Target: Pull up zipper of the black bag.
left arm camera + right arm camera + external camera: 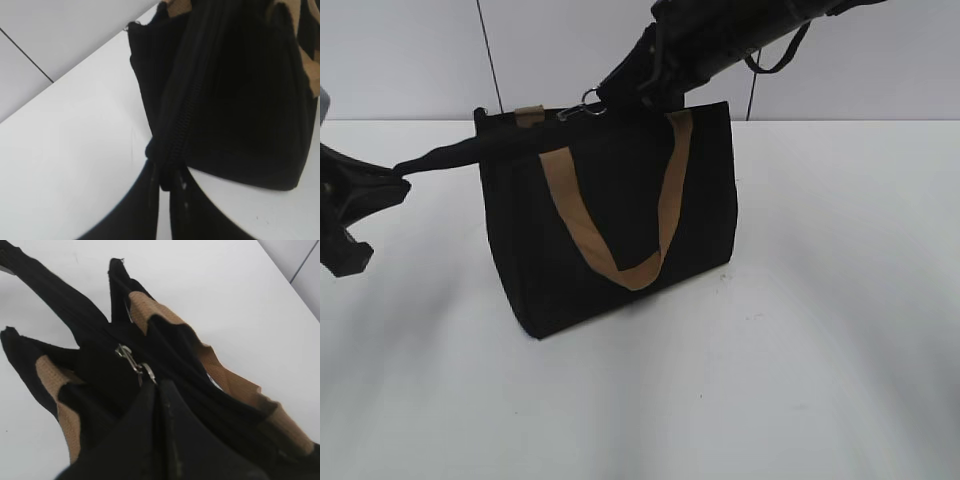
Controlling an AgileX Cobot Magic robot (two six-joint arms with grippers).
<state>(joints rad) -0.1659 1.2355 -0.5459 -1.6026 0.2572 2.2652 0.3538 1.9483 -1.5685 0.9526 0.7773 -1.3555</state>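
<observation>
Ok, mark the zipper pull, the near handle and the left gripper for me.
silver ring pull [131,360], right wrist view, on the metal clasp.
tan handle [620,268], exterior view, on the bottom of its loop.
left gripper [165,185], left wrist view, where it pinches the bag's end tab.

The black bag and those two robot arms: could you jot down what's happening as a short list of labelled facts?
bag: black bag stands upright on a white table
handles: tan handles, the near one hanging down the front
left gripper: shut on the fabric tail at the bag's end, stretched taut
right gripper: shut on the silver ring pull
zipper: runs along the top; the pull sits near the middle
likely stage: mid-pull, one arm anchoring, one drawing the pull
</observation>
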